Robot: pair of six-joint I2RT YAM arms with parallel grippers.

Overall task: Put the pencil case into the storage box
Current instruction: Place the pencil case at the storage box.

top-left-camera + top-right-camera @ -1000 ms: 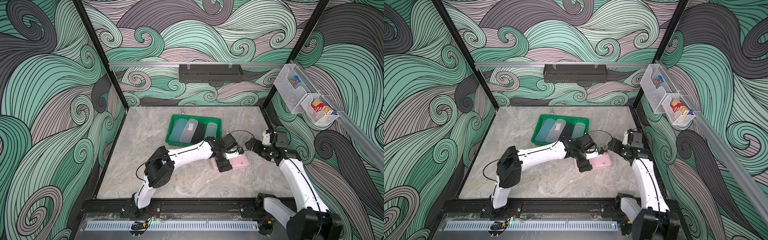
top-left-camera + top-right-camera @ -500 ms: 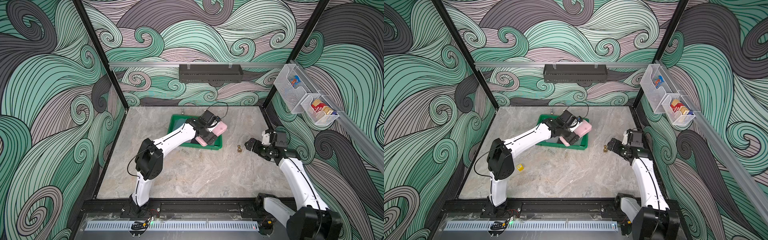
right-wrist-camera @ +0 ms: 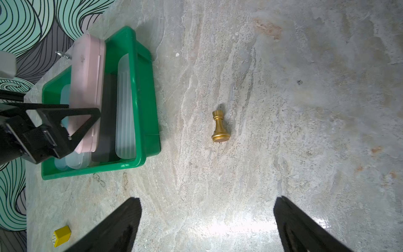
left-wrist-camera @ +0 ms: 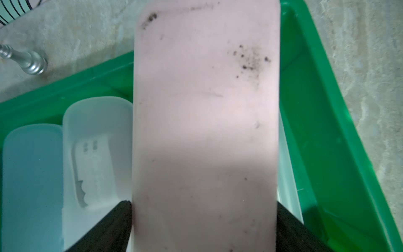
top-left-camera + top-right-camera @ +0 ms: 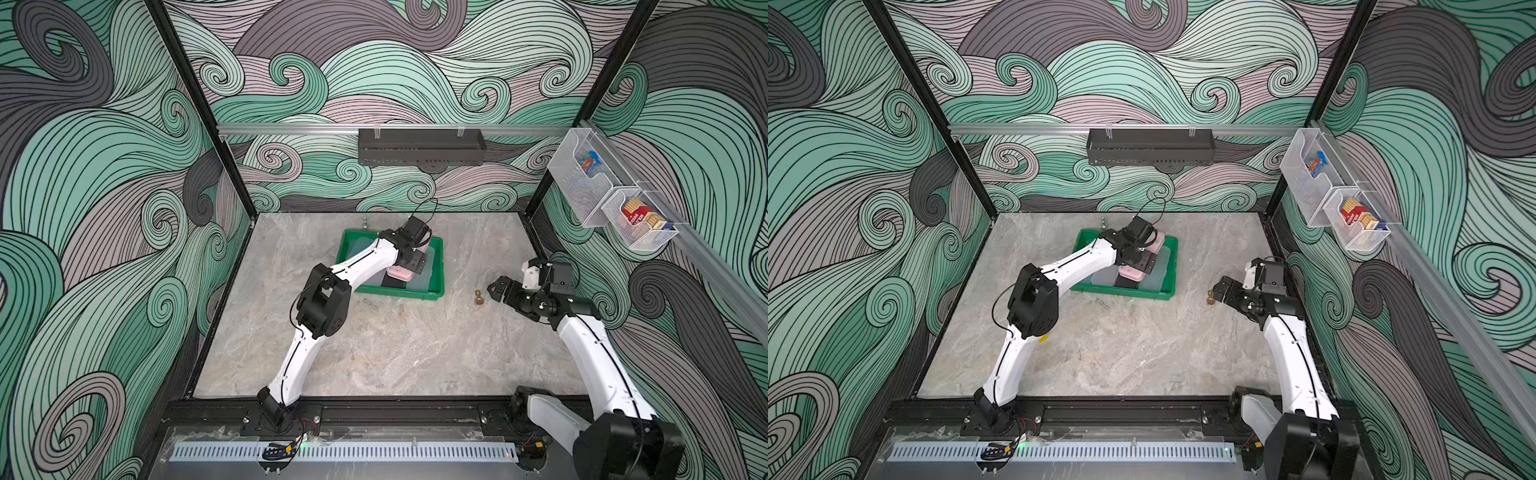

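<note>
The pencil case (image 4: 205,131) is pale pink with dark specks, the storage box (image 4: 322,131) bright green, the chess piece (image 3: 219,127) gold, the die (image 3: 61,235) yellow, the table (image 3: 283,109) marbled grey-beige, the walls (image 5: 374,62) teal-mauve-grey swirls.

Left wrist view: pencil case (image 4: 205,131) runs off the frame at both ends; what lies under it is hidden. Both top views: left arm (image 5: 365,262) covers most of what lies in the storage box (image 5: 415,294). Yellow die (image 5: 1042,339) mostly behind the elbow. Wall bin (image 5: 652,243) contents too small to identify.
</note>
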